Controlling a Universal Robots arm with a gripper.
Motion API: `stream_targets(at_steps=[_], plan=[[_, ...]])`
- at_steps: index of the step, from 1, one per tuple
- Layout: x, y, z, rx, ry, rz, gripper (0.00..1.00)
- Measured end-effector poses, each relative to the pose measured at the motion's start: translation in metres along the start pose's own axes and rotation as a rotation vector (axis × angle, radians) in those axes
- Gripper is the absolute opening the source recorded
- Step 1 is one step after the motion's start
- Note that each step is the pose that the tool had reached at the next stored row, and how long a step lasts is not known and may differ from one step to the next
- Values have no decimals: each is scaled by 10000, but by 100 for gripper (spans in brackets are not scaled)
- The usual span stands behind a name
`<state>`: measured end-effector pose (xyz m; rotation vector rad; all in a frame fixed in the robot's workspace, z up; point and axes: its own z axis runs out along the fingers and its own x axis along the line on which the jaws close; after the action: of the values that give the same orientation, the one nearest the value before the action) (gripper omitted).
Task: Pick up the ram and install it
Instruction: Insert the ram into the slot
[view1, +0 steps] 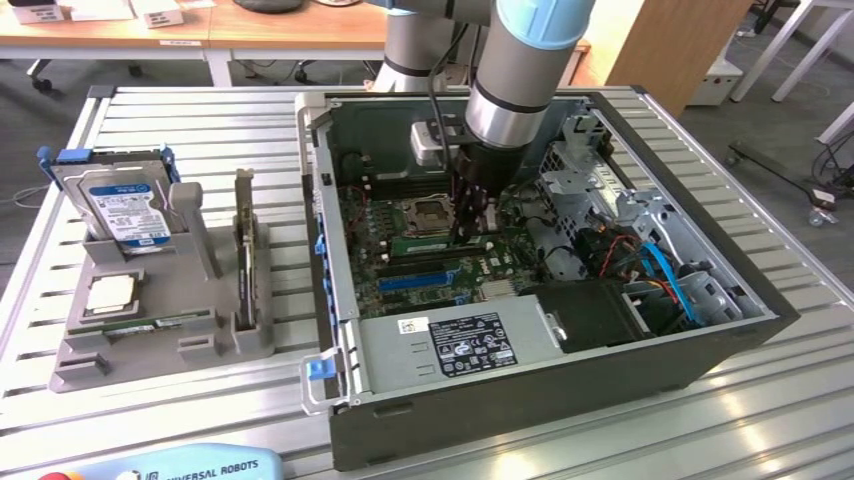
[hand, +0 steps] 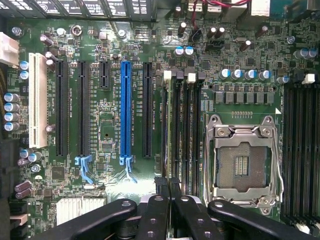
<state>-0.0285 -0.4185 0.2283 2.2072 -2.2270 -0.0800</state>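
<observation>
Pick-up done, install not yet finished, by the look.
Clamped on the ram (hand: 170, 127) by the gripper (hand: 167, 189), edge-on just ahead of the fingertips (hand: 161, 202), down among the memory slots (hand: 189, 125).

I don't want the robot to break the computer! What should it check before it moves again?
1. Pincer shut on the ram: ok.
2. Ram lined up with the memory slots beside the CPU socket: ok.
3. Ram pressed fully home: cannot tell.
4. White slot latch closed on the ram: cannot tell.
5. CPU socket apart from the pincer: ok.
6. Spare memory stick lying in the grey tray: ok.
</observation>
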Motion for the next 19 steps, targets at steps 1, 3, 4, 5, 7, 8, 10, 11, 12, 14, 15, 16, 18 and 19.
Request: stream_targets(at_steps=[1,3,4,5,7,8,10,11,12,14,15,16,18,19], plan=[[0,0,0,-1,2,-18,11],[0,0,2,-2,3,-54,11],[0,0,3,-2,3,-67,11],[0,0,4,-3,4,-75,11],[0,0,8,-3,1,-80,11],[0,0,10,-2,2,-81,11],[0,-1,14,-2,2,-81,11],[0,-1,16,-2,1,-81,11],[1,-1,19,-3,2,-81,11],[1,-1,26,-2,2,-81,11],[1,-1,30,-3,2,-81,11],[1,-1,34,-3,2,-81,11],[1,-2,42,-3,2,-80,11],[2,-2,44,-3,4,-80,11]])
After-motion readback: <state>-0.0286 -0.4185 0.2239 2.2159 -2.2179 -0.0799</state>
